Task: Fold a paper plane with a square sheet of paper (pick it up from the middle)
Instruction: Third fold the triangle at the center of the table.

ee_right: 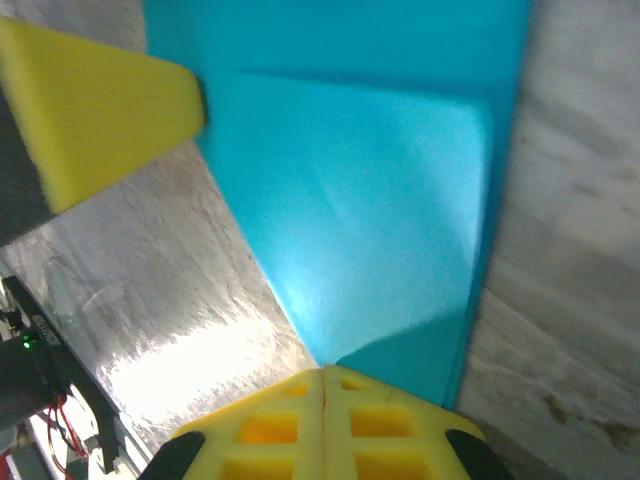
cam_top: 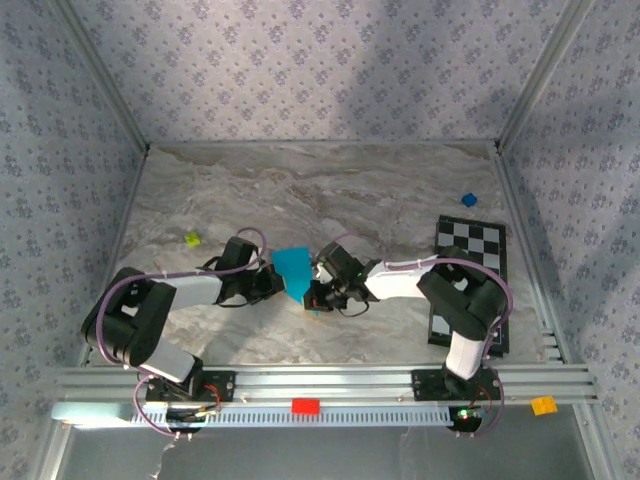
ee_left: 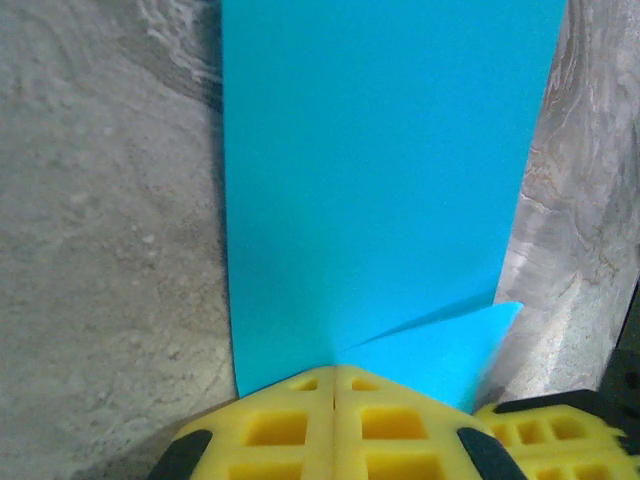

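Note:
The square sheet of paper (cam_top: 293, 266), bright cyan-blue, is folded over on itself and lying on the marble table between my two arms. In the left wrist view the sheet of paper (ee_left: 380, 180) runs up as a tall band with a triangular flap at its lower right. My left gripper (ee_left: 335, 375) is shut on its bottom edge. In the right wrist view the paper (ee_right: 370, 200) shows a crease and overlapping layers, and my right gripper (ee_right: 323, 372) is shut on its lower point. From above, the left gripper (cam_top: 280, 287) and right gripper (cam_top: 316, 298) sit close together at the paper's edges.
A black-and-white checkered board (cam_top: 470, 280) lies at the right by the right arm. A tiny dark blue cube (cam_top: 468, 199) sits behind it, and a small yellow-green piece (cam_top: 192, 239) at the left. Patterned walls close in three sides; a metal rail (cam_top: 320, 380) runs along the front.

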`<action>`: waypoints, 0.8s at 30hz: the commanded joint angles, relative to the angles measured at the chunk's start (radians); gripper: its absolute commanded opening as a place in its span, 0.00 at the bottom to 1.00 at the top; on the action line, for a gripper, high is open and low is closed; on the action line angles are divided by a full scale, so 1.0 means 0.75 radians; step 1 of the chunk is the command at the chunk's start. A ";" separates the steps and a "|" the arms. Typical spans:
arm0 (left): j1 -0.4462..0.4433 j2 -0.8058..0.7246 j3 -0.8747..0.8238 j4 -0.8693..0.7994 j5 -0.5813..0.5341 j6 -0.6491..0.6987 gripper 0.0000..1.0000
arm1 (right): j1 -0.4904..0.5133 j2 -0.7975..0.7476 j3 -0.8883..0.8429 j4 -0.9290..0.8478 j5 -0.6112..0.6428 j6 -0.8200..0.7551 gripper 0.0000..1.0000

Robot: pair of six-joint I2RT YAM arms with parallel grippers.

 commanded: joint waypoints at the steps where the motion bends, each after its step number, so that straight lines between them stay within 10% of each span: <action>1: -0.004 0.051 -0.015 -0.145 -0.064 0.031 0.00 | -0.005 -0.003 -0.045 -0.090 0.018 -0.039 0.02; 24: -0.043 0.034 -0.046 -0.110 -0.073 -0.051 0.00 | -0.011 -0.199 -0.162 -0.132 0.099 -0.076 0.02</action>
